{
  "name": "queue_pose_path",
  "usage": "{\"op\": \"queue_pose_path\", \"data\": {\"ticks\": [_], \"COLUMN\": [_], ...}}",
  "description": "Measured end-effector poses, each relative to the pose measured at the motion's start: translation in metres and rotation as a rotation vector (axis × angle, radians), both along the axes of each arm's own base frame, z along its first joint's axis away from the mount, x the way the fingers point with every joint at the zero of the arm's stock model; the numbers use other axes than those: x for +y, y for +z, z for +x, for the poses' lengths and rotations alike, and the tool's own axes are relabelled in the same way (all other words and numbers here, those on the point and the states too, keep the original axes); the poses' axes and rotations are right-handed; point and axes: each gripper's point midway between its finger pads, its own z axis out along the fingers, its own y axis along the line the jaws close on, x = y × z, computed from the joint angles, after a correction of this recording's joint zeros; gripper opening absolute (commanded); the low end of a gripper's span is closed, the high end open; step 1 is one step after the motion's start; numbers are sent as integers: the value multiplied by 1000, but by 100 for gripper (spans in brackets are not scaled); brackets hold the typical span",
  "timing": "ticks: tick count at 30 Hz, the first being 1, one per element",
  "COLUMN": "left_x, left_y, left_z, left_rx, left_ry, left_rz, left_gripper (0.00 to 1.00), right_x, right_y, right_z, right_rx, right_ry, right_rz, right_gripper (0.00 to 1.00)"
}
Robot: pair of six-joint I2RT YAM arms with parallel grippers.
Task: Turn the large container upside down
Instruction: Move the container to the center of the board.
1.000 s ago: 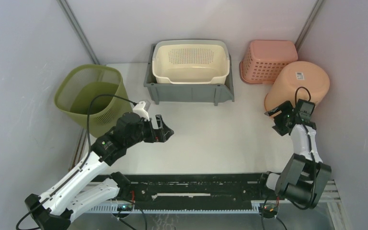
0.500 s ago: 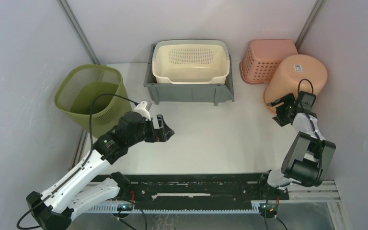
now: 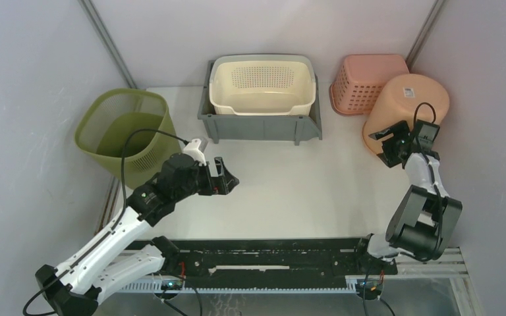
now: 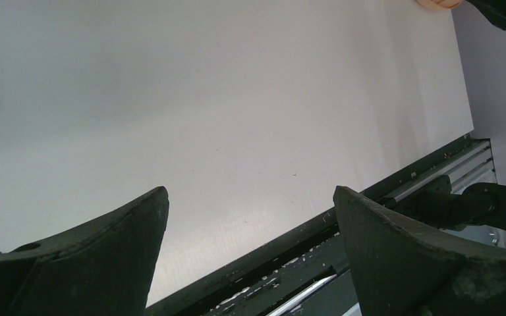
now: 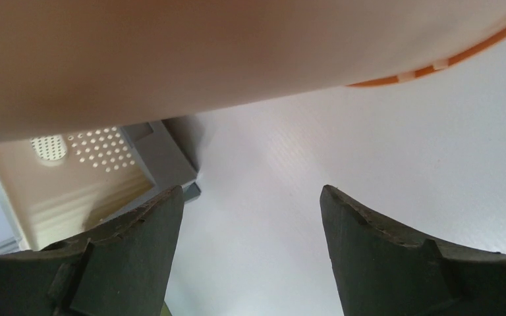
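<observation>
Peach tub [image 3: 405, 108] sits at the right edge of the frame, base uppermost with its sticker facing the overhead camera. It looks about square on its rim, so I judge the flip done. My right gripper [image 3: 383, 146] is at the tub's lower rim, and I read that as the place to nudge or steady the wall. In the right wrist view the jaws stand wide with only bare table between them, and the tub's wall fills the top of that picture with its orange rim at the upper right. It grips nothing, and I cannot tell whether a finger touches the plastic. My left gripper [image 3: 227, 178] hangs over the table left of centre, jaws fully apart and empty, well away from the tub. I take that as parked out of the way. Just behind the tub, at upper right, a pink basket [image 3: 369, 79] stands mouth down, close enough that the two may touch. At top centre a grey bin [image 3: 260, 128] holds a cream perforated basket [image 3: 263, 82], and a green mesh basket [image 3: 122, 128] stands at the left edge. The white table [image 3: 290, 191] is smooth and matte, so a plastic rim may slide on it. Plain grey walls close in the back and both sides, and a black rail [image 3: 263, 263] runs along the bottom between the arm bases.
</observation>
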Motion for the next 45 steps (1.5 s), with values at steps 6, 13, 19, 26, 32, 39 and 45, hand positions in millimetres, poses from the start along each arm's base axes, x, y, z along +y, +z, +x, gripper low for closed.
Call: {"op": "queue_pose_path", "data": {"ticks": [6, 13, 19, 26, 32, 39, 45], "left_x": [1, 3, 3, 14, 41, 82, 118], "left_y": [6, 12, 12, 9, 11, 83, 123], "left_z": [-2, -4, -4, 6, 24, 51, 59], "left_rx": [-13, -29, -25, -18, -2, -131, -203], "left_ry": [2, 5, 10, 65, 168, 319, 432], "left_rz": [-18, -34, -39, -31, 3, 19, 90], "left_gripper": [100, 100, 100, 100, 100, 100, 100], "right_x": [16, 60, 127, 199, 227, 255, 268], "right_y": [30, 61, 62, 61, 58, 60, 58], "right_z": [-22, -40, -52, -74, -88, -101, -109], "right_rx": [-64, -143, -143, -157, -158, -171, -170], "right_ry": [49, 225, 451, 699, 806, 910, 958], "right_rz": [-34, -67, -59, -66, -85, -123, -136], "right_gripper": [85, 85, 85, 85, 85, 85, 85]}}
